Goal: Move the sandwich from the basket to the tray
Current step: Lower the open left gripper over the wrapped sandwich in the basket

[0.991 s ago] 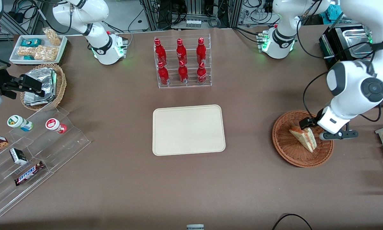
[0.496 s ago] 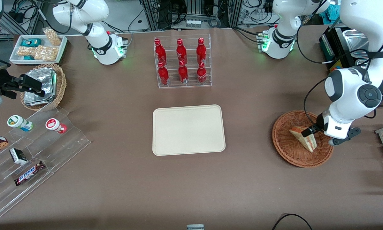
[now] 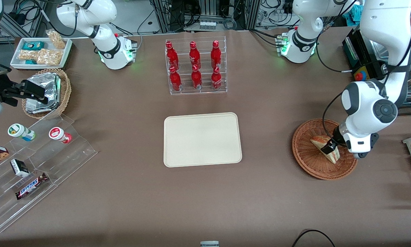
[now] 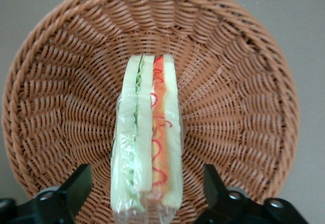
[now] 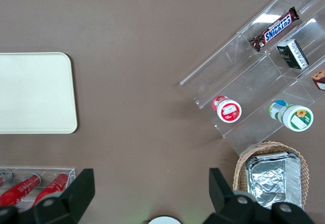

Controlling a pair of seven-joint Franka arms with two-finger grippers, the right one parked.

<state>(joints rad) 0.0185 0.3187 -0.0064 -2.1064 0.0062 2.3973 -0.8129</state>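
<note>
The gripper [image 3: 331, 148] is hanging low over the basket [image 3: 310, 164], w/ its fingers [image 4: 76, 186] spread wide, one on each side of the sandwich [image 4: 147, 142], not touching it. Nothing's grasped. The sandwich is sitting right under the gripper, standing on edge in clear wrap, cut side w/ green & red-orange layers facing up at the wrist cam. The tray [image 3: 202, 139] is lying well apart from the gripper, toward the parked arm's end, approx. mid-table.
</note>
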